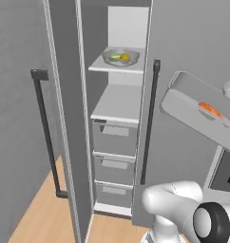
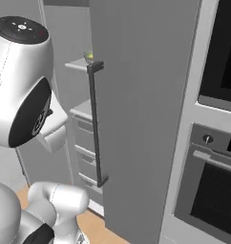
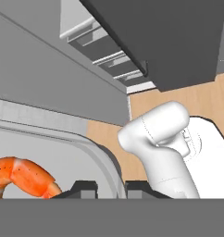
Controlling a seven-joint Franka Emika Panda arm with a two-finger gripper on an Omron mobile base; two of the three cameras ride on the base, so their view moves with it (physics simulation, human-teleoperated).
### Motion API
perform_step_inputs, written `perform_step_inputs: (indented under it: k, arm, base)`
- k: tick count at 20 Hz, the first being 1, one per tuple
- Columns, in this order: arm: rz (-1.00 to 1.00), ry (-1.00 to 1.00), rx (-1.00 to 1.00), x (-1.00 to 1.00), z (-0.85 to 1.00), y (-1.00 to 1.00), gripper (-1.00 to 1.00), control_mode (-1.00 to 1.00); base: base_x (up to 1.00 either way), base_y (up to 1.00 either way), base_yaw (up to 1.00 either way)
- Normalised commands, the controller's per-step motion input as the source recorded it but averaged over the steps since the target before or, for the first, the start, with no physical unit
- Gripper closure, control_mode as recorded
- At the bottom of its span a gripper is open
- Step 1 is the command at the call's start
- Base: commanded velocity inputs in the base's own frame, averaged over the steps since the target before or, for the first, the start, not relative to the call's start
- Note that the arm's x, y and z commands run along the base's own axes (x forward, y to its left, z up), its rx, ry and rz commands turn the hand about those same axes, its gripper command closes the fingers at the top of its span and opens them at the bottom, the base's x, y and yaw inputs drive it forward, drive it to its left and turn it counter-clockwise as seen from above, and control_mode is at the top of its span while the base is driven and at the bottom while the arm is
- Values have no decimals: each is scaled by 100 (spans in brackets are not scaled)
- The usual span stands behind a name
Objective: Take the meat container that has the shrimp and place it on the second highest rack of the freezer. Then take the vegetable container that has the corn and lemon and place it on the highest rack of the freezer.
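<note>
The meat container [image 1: 193, 110], a light grey tray, hangs tilted in the air right of the open freezer [image 1: 118, 102]. The orange-pink shrimp [image 1: 209, 108] lies in it. In the hand view the shrimp [image 3: 23, 175] is at the lower left and my gripper [image 3: 111, 189] is shut on the tray's rim [image 3: 102, 155]. A clear container [image 1: 120, 57] with the green corn [image 1: 115, 56] and the lemon [image 1: 125, 57] sits on the freezer's highest shelf. The shelf below it [image 1: 119, 105] is bare.
The freezer's open door [image 1: 64, 118] stands at the left with its dark handle [image 1: 45, 133]. Another long dark handle [image 1: 149, 123] runs down the closed grey panel beside the tray. Three grey drawers [image 1: 114, 163] sit under the shelves. The wall oven [image 2: 217, 190] is at the right.
</note>
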Motion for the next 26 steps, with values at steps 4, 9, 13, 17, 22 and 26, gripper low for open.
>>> perform_step_inputs:
  k: [4,9,13,17,22,26]
  arm:
    - [0,0,0,0,0,0,100,100]
    - [0,0,0,0,0,0,100,100]
    - [0,0,0,0,0,0,100,100]
    - [0,0,0,0,0,0,100,100]
    - [0,0,0,0,0,0,100,100]
    - [0,0,0,0,0,0,100,100]
  base:
    - [0,72,-36]
    - [0,63,-29]
    - [0,46,-23]
    - [0,46,-21]
    - [0,21,-17]
    - [3,0,-1]
